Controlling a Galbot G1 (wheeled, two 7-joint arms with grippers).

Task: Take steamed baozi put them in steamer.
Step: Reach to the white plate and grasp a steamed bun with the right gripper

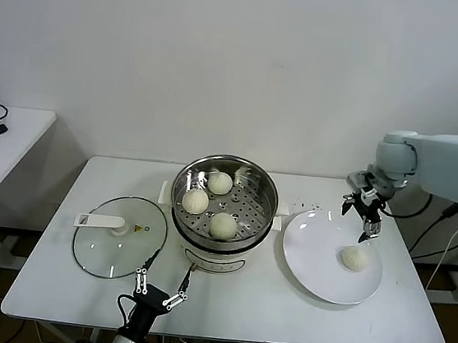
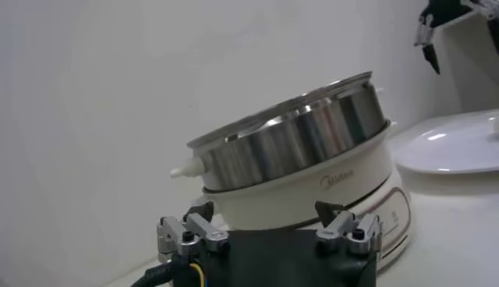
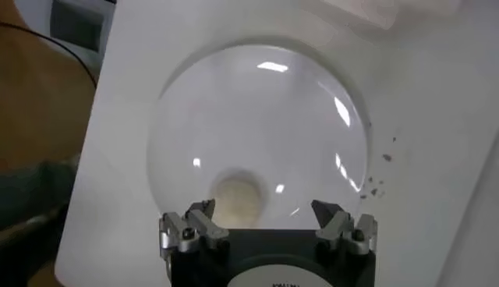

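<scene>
On the white table (image 1: 51, 284), the glass lid (image 1: 118, 247) lay at the head view's lower left beside the idle left end effector (image 1: 161, 285), jaws wide, and the central steamer (image 1: 223, 208), whose base seemed to read "Midea", held three baozi. At right, the right end effector (image 1: 365, 213) hung wide above the plate (image 1: 318, 264) and the last baozi (image 1: 355, 258). Closing off-centre could squash that soft bun or skid it across the plate.

I am logging readable markings. One item: I am reading the grey brand word "Midea" on the white electric base of the round shiny stainless-steel steamer (image 2: 343, 183). On the flat round glass lid with white handle (image 1: 118, 246) I am seeing a small yellow sign, unreadable.
</scene>
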